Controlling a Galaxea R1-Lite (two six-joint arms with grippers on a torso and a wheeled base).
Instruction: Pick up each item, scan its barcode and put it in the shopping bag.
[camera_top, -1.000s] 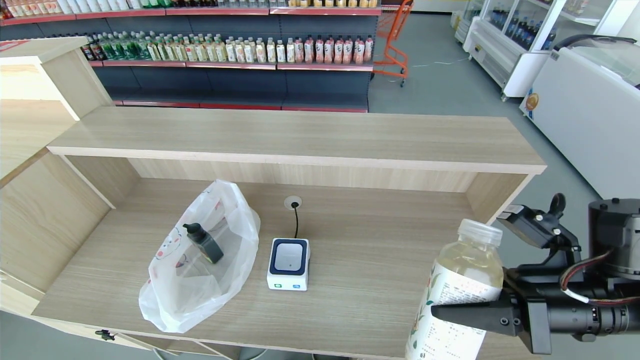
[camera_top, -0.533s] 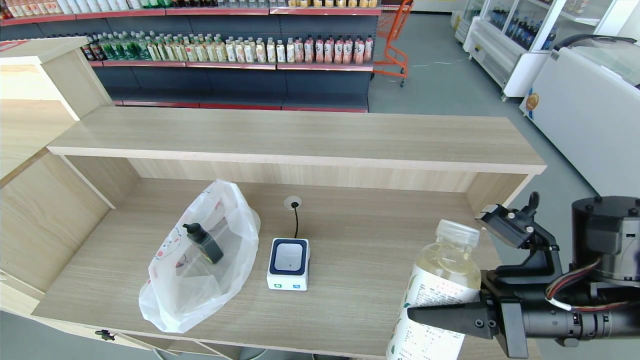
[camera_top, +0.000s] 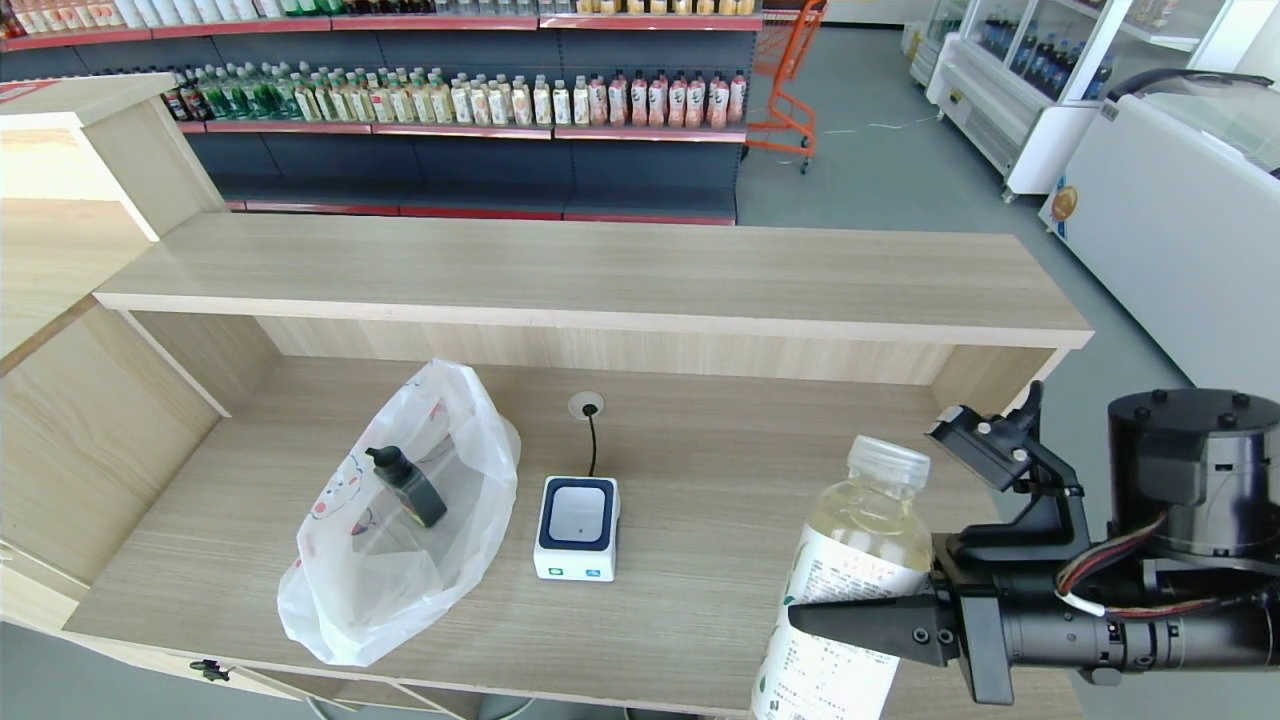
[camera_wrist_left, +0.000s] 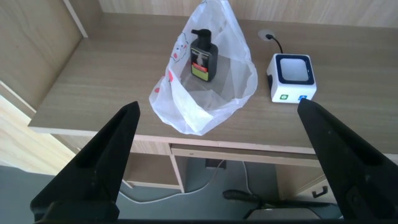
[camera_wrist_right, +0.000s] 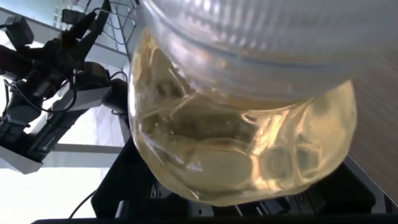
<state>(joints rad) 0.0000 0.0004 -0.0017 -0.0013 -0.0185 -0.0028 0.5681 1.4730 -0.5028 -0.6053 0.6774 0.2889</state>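
My right gripper (camera_top: 880, 610) is shut on a clear bottle of pale yellow drink (camera_top: 850, 590) with a white cap and white label, held upright above the counter's front right corner. The right wrist view looks closely at the bottle's cap and shoulder. The white scanner (camera_top: 577, 527) with a dark-framed window sits mid-counter, left of the bottle. A white shopping bag (camera_top: 400, 520) lies open on the left with a dark pump bottle (camera_top: 408, 487) inside. My left gripper (camera_wrist_left: 214, 162) hangs open, off the counter's front edge, in front of the bag (camera_wrist_left: 208, 74) and scanner (camera_wrist_left: 291, 76).
The wooden counter (camera_top: 700, 500) has a raised shelf (camera_top: 600, 270) along its back and side walls. The scanner's cable runs to a round hole (camera_top: 586, 404) behind it. Store shelves of drinks and white freezers stand beyond.
My right gripper has carried the bottle leftward, toward the scanner. The bag, scanner and pump bottle have stayed put.
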